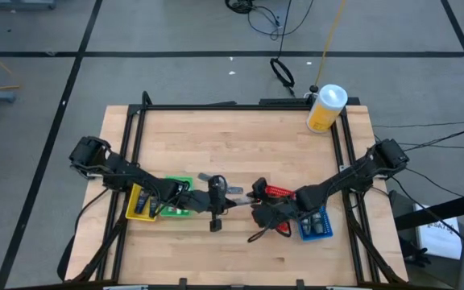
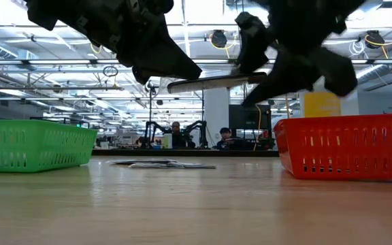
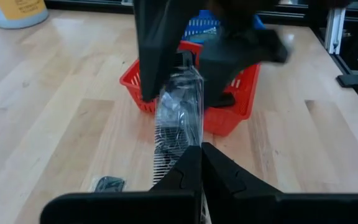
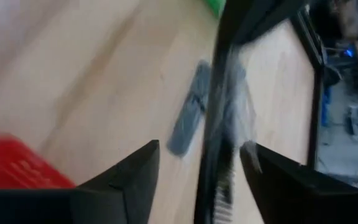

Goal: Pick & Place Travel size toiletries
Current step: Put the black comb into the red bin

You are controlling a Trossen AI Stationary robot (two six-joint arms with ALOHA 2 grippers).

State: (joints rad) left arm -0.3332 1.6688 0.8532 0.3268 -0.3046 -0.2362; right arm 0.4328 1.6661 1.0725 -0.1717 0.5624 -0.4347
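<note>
The left gripper (image 3: pixel 199 163) is clamped on a wrapped comb (image 3: pixel 179 121), held aloft at table centre. The right gripper (image 4: pixel 201 158), at three o'clock, stands open around it. Light, stiff, slippery wrap: the spine is judged best gripped.

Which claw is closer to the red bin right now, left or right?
Right. The right claw is at the red bin's edge, nearly over it. The left claw is farther off, near the table's middle, shut on a clear-packaged comb.
</note>
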